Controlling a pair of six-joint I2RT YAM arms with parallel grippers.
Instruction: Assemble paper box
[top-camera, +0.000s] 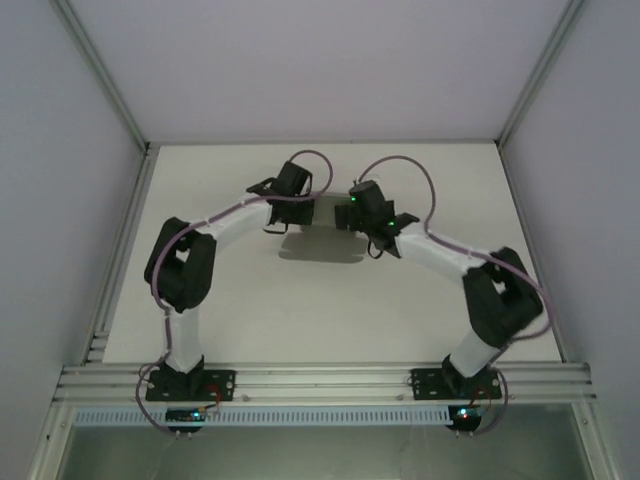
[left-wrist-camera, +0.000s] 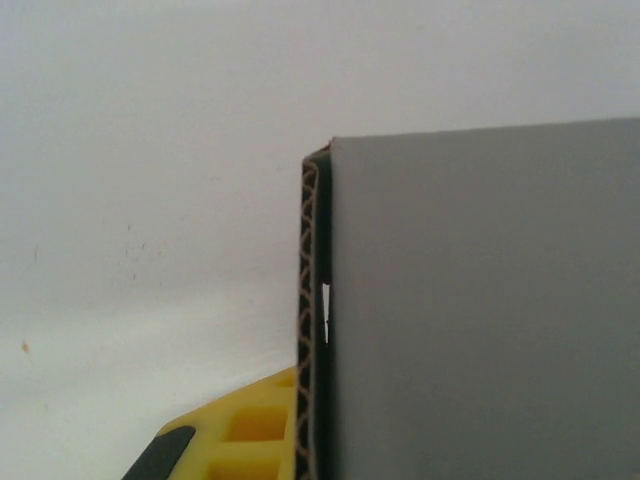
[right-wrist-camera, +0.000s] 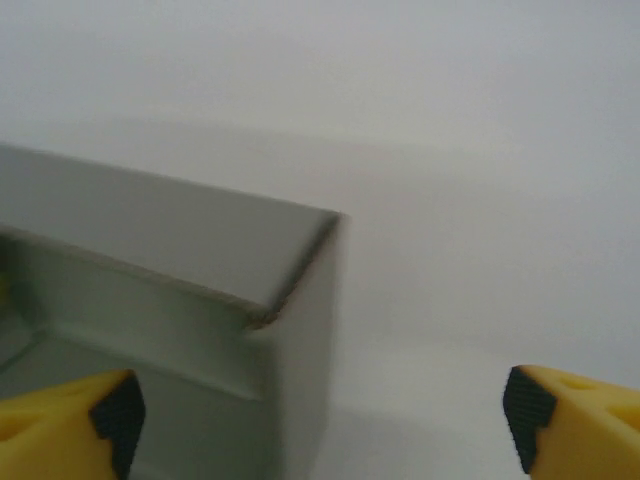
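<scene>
The paper box (top-camera: 328, 212) is a small grey card box at the far middle of the table, between both arms. In the left wrist view its grey wall (left-wrist-camera: 480, 300) is on the right, with a corrugated edge. My left gripper (left-wrist-camera: 312, 440) is shut on that wall: one yellow finger (left-wrist-camera: 240, 430) presses against it and the other is hidden behind the card. From above, the left gripper (top-camera: 305, 200) meets the box's left end. My right gripper (right-wrist-camera: 320, 430) stands wide open beside the box's corner (right-wrist-camera: 290, 270) without touching it, at the box's right end (top-camera: 350, 215) from above.
The white table (top-camera: 330, 310) has metal frame rails along its left edge (top-camera: 125, 270) and near edge (top-camera: 320, 380). White walls close in the back and both sides. The box's lid flap lies just in front of it.
</scene>
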